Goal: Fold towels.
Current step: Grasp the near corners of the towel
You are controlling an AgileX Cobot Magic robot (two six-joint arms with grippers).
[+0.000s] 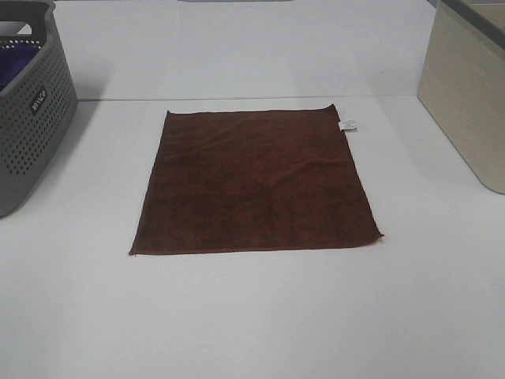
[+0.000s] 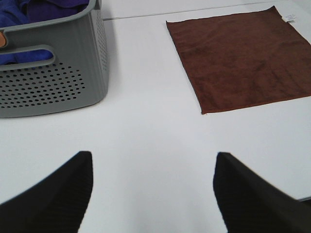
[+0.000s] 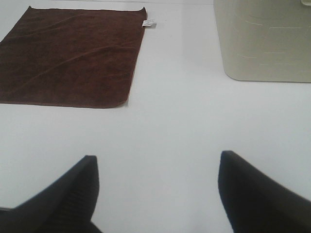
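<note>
Towel: one dark reddish-brown square cloth, spread flat in a single layer at the centre of the white table. No fold made yet. Light creases run across the surface and a thin stitched hem shows round the edge. The near right corner curls up slightly. A small white tag sticks out at the far right corner and lies on the table.

Left gripper: seen only in its own wrist view. Its two black ribbed fingers are spread wide with nothing between them. It hangs over bare table, short of the towel's near left corner, not touching the cloth.

Right gripper: same picture in its wrist view. Fingers wide apart, nothing held, bare table underneath. The towel's near right corner lies ahead of it, clear of the fingers.

Neither gripper shows in the exterior high view.

Grey perforated laundry basket: at the left edge of the table, well apart from the towel. It has a purple cloth bunched inside and a handle slot in the side wall.

Beige bin: on the right side toward the back, well apart from the towel. Plain smooth walls; can't tell what is inside.
</note>
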